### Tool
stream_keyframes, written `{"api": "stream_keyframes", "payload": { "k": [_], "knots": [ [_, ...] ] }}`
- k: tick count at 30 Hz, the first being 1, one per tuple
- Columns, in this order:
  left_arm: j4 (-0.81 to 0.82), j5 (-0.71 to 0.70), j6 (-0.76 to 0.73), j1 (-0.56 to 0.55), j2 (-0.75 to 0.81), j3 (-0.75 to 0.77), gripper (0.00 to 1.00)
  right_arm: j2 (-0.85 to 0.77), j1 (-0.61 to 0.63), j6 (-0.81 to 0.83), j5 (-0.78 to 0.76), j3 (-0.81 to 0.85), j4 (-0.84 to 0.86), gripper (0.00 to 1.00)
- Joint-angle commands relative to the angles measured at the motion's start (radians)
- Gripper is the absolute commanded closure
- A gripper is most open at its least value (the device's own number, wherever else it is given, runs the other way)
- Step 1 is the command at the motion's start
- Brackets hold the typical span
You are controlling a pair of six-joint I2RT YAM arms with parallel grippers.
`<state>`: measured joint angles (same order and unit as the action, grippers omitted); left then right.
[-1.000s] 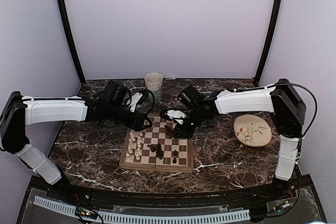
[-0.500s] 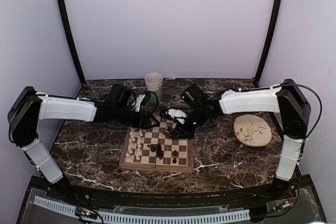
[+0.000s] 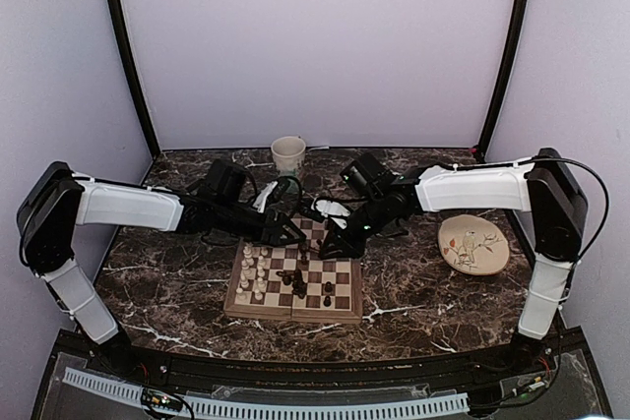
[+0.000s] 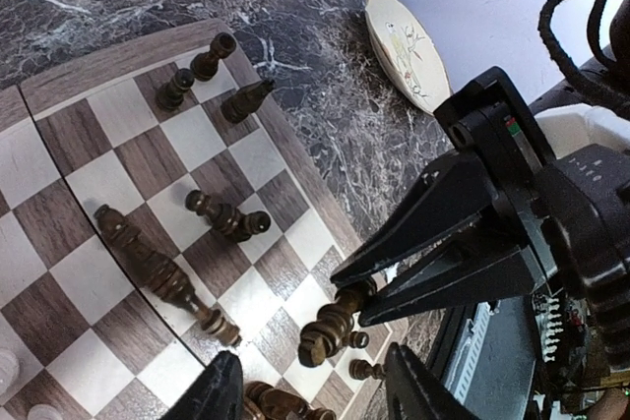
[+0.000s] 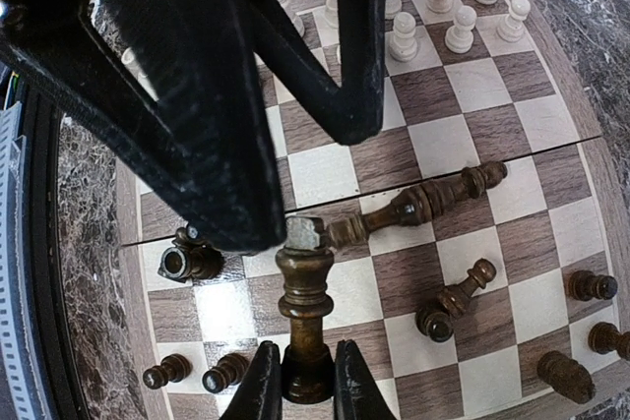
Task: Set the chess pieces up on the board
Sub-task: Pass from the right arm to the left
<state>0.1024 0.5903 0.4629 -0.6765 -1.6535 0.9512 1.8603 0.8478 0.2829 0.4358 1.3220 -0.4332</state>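
Room around the tall dark brown turned chess piece is tight. It is held tipped over toward the left gripper, pinched near its base by the narrow-set fingers of the right gripper. A long dark piece lying on its side points at its pale-tipped head from 2 o'clock, and a squat dark piece stands at 9 o'clock. A black finger of the left gripper hangs just beside its head at 11 o'clock; whether they touch I cannot tell. That left gripper is spread wide over the board. Bare squares lie at the held piece's 3 o'clock. From above, this crowd sits over the 1 o'clock part of the square wooden checkered chessboard, which is tan and dark brown with a light border and a centre seam. Cream-white chess pieces stand in two files along its 9 o'clock edge. Dark pawns stand toward the 3 o'clock side, and other dark pieces lie flat near the middle. The dark veined marble table shows past every board edge. A pale cup stands at 12 o'clock, and a round cream plate lies well apart at 3 o'clock.
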Motion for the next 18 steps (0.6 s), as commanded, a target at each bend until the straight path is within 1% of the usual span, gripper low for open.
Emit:
{"api": "stream_keyframes", "payload": {
  "k": [1, 5, 10, 15, 18],
  "knots": [
    [0.016, 0.076, 0.017, 0.002, -0.023, -0.009, 0.49, 0.006, -0.009, 0.001, 0.032, 0.023, 0.013, 0.91],
    [0.004, 0.083, 0.012, 0.000, -0.037, -0.001, 0.50, 0.003, -0.008, -0.002, 0.038, 0.028, 0.014, 0.91],
    [0.037, 0.133, 0.035, -0.001, -0.061, -0.002, 0.59, 0.004, -0.009, -0.004, 0.039, 0.031, 0.013, 0.90],
    [0.059, 0.143, 0.051, -0.007, -0.080, 0.004, 0.62, 0.004, -0.009, -0.004, 0.042, 0.034, 0.013, 0.90],
    [0.090, 0.188, 0.070, -0.010, -0.091, 0.005, 0.64, 0.004, -0.008, -0.005, 0.047, 0.034, 0.011, 0.89]
  ]
}}
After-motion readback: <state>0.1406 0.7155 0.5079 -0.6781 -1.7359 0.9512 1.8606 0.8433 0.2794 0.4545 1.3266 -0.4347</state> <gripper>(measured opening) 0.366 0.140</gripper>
